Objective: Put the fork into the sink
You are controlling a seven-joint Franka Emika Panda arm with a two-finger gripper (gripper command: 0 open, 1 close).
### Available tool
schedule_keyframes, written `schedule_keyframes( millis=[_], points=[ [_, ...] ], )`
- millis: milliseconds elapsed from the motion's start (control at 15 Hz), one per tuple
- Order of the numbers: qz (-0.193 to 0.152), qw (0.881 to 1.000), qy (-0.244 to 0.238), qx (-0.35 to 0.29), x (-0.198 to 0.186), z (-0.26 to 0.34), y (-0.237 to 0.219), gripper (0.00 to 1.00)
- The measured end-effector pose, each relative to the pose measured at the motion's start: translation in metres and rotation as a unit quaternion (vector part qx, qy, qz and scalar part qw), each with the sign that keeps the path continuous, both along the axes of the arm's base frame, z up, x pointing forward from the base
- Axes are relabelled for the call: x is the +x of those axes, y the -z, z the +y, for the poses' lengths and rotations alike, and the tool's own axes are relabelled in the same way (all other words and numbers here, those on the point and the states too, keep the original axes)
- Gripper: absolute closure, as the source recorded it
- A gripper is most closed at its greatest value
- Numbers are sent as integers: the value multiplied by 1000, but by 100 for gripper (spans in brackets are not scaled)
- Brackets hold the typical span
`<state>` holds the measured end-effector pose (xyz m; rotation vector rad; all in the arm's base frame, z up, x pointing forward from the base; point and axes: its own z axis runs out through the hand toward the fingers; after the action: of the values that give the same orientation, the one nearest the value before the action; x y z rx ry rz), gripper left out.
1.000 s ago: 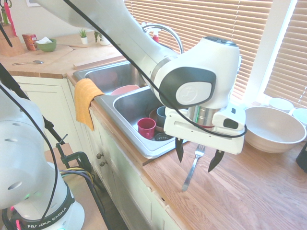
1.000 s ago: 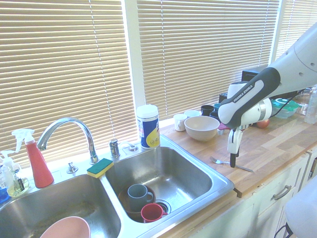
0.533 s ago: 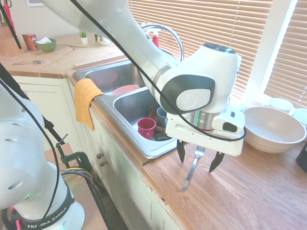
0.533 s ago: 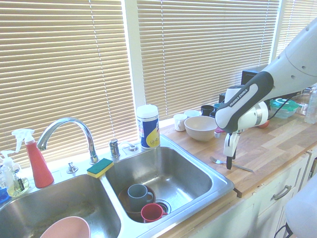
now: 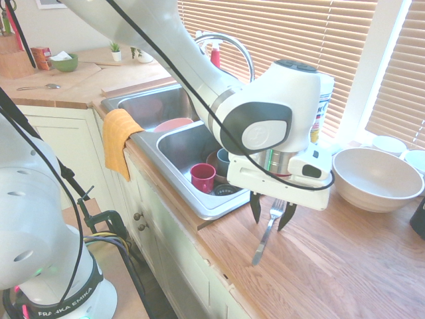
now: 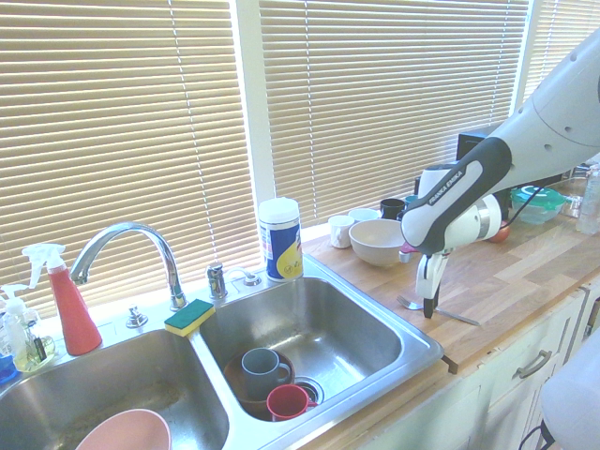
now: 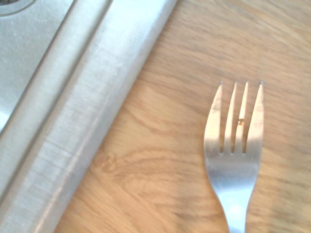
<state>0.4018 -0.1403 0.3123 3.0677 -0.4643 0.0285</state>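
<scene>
The jaws are parted above the wooden tabletop (image 5: pixel 312 259), and nothing is seen gripped. Between their tips, in the first exterior view, the four-tined metal fork (image 5: pixel 267 232) is framed near its head; whether it is touched cannot be told. Its handle is pointed away from the double-basin stainless steel sink (image 6: pixel 412 349), so its long axis runs out from under the jaws. Off to one side of the fork the sink's rim is seen. A closing across the fork's neck seems called for.

Red mug (image 5: pixel 202 177); green-yellow sponge (image 6: pixel 189 317)
</scene>
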Motion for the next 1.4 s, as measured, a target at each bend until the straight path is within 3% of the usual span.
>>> schedule_keyframes(
  millis=[467, 733, 933, 1133, 1400],
  points=[
    [-1, 1000, 7, 3, 0, -2, 0, 100],
    [4, 998, 57, 24, 2, -6, -5, 100],
    [13, 994, 111, 21, 19, -7, -49, 100],
    [-4, 988, 156, -7, 35, 11, -111, 100],
    [-37, 975, 219, -24, 60, 98, -142, 100]
  ],
)
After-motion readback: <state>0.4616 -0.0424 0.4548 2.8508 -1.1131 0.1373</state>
